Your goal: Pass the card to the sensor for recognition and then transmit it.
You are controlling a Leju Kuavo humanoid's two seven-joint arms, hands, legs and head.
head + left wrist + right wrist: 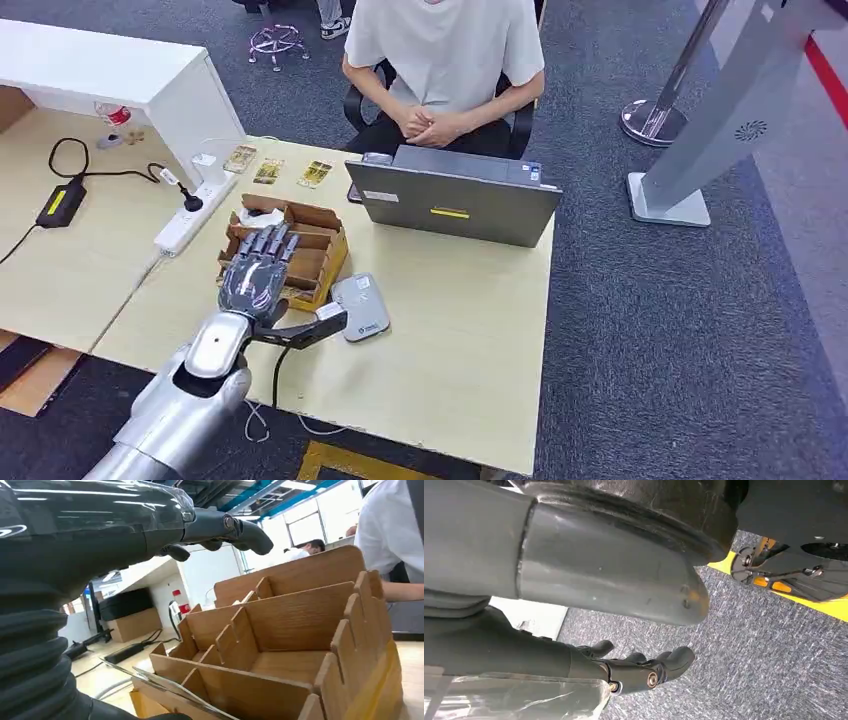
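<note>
1. Left robot hand [258, 275] hovers over the cardboard box [318, 262], fingers spread wide, holding nothing visible. Card not identifiable; presumably inside the box.
2. Judged step: picking the card. Next: lower fingers into a compartment, then carry to the sensor [361, 305] just right of the box.
3. Right robot hand [644, 667] hangs above carpet, fingers loosely apart, empty.
4. Wooden worktop [470, 340]; laptop [452, 197] and seated person [440, 60] behind the box.
</note>
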